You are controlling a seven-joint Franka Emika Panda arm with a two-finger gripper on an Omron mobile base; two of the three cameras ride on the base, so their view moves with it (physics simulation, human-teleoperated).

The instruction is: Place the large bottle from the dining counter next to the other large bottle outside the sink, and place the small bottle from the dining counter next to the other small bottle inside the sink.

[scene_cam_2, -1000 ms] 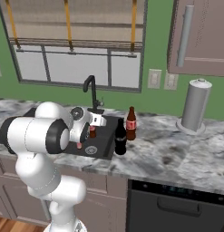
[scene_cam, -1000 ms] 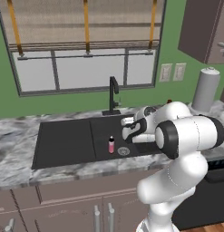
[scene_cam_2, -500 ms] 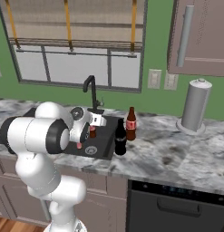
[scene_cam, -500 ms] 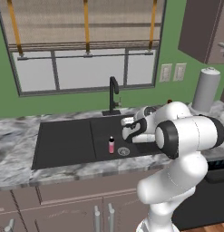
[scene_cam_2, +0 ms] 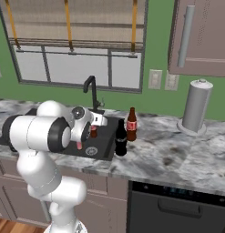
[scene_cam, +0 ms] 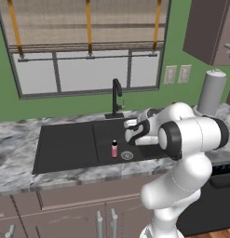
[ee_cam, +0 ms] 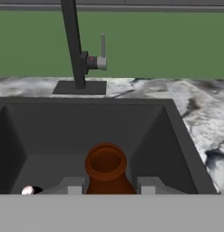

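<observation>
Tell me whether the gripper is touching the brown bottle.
Touching. In the hand view the gripper has its fingers pressed against both sides of the brown bottle, just below its mouth, over the sink.

**Hidden / cut-off items — inventory**

- Small bottle in pincer [ee_cam: 105, 170]: hand view gives neck and open mouth only; body cut by bottom band. In right base view a red bit [scene_cam_2: 93, 132] shows by the hand, rest behind the arm.
- Pincer [ee_cam: 109, 185]: fingertips mostly below the band; in left base view [scene_cam: 131, 135] fingers too small to tell apart.
- Pink small bottle [scene_cam: 114, 149]: label unreadable. Hand view: only a pale speck [ee_cam: 27, 190] at bottom edge.
- Dark large bottle [scene_cam_2: 120, 139]: label too small to read.
- Faucet [ee_cam: 76, 50]: top cut by upper edge in hand view.
- Sink [scene_cam_2: 103, 152]: left part hidden behind arm, right base view.
- Paper towel roll [scene_cam: 211, 93]: base hidden behind arm, left base view.
</observation>
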